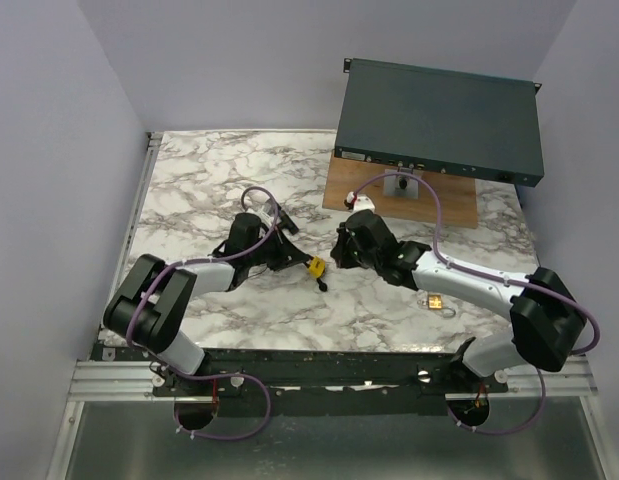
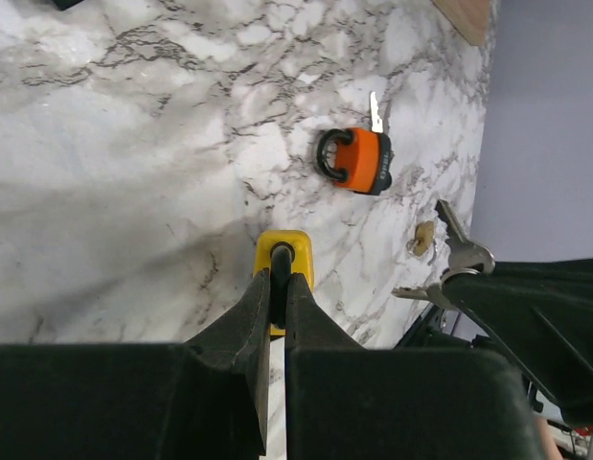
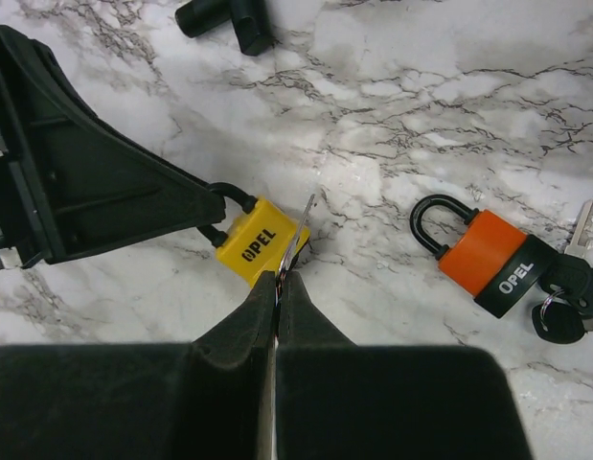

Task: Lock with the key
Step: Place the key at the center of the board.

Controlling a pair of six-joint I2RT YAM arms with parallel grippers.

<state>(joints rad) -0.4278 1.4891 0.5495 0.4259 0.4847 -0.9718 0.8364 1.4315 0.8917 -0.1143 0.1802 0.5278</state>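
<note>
- The left gripper is clamped on the black shackle of the yellow-bodied padlock. It holds the lock above the white marble-patterned table, seemingly to present its keyhole end to the other arm.
- The right gripper pinches a silver key, with the blade just beside that end; it does not appear to be inserted yet.
- "OPEL" reads on the yellow body and on the orange-and-black padlock lying nearby.

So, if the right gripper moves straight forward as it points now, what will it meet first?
Probably the yellow padlock; the held key sits at its edge, though depth is unclear.
</note>
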